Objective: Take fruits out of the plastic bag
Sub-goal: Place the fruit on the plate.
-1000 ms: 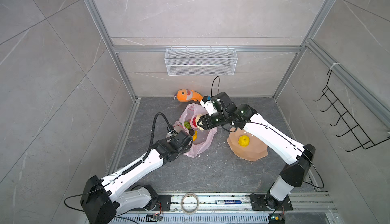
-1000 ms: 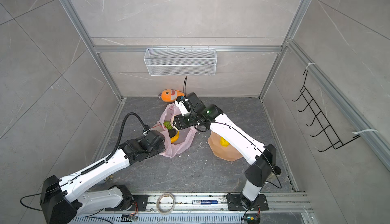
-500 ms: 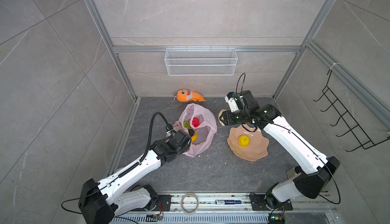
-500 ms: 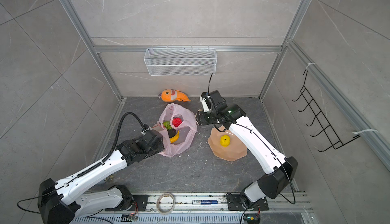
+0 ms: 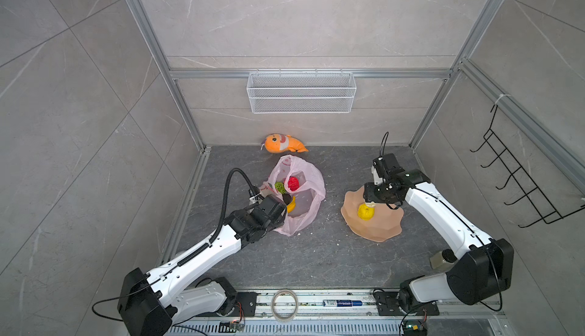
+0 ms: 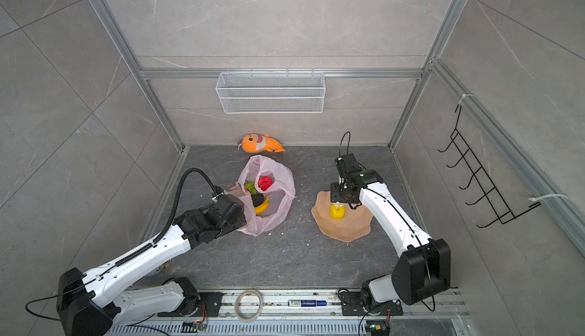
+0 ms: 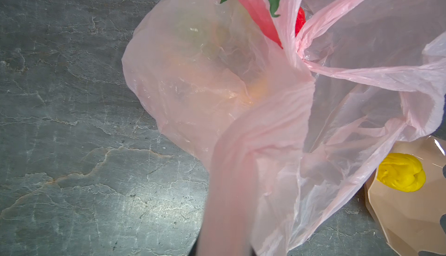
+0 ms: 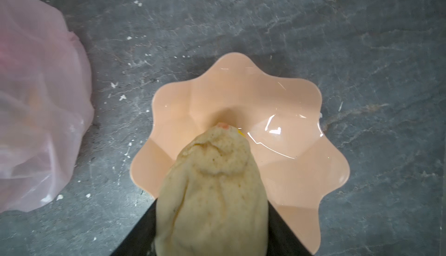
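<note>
**Both top views:** Your left pincer (image 5: 262, 192) is clamped shut on a handle of the plastic bag (image 5: 304, 188). The remaining fruits (image 5: 293, 183) lie inside, just beyond it. If the film slips, the mouth may collapse over them.

**Left wrist:** Taut pink film runs to the pincer. It looks thin and could tear.

**Right wrist:** Your right pincer (image 8: 212, 218), about half open, grips a beige lumpy piece (image 8: 212, 189) over the plate (image 8: 301, 170). Released here, it may knock the yellow piece (image 5: 365, 212) beneath it.
</note>
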`<state>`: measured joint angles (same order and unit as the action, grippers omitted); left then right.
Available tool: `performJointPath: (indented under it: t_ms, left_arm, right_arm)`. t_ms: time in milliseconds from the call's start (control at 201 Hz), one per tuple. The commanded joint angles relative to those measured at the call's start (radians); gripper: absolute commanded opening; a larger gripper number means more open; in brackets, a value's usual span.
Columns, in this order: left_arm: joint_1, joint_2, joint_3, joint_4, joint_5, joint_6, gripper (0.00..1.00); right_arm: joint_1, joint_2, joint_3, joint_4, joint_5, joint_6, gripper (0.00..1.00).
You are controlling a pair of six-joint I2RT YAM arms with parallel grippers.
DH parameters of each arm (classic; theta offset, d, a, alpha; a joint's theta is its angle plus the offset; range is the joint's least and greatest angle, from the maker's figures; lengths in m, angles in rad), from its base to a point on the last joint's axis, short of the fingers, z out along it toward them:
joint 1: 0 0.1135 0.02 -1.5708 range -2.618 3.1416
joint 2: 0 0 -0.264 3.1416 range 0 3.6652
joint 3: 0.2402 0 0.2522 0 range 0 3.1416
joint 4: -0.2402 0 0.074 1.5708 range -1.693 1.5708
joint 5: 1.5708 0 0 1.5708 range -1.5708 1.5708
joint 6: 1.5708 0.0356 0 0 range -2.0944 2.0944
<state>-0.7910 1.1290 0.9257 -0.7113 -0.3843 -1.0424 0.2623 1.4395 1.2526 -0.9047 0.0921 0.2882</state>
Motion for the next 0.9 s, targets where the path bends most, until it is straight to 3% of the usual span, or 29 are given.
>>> performJointPath:
  t_ms: [0,368,891]
  left_arm:
    - [0.005,-0.012,0.033,-0.011,-0.003,0.021,0.00]
    - [0.009,-0.005,0.030,-0.011,0.002,0.024,0.00]
    - [0.009,-0.010,0.019,-0.014,0.002,0.015,0.00]
  right_arm:
    - [-0.038,-0.026,-0.040,0.031,0.043,0.012,0.42]
    - [-0.124,-0.017,-0.146,0.072,0.069,0.009,0.42]
    - [-0.166,0.089,-0.208,0.164,0.036,0.007,0.42]
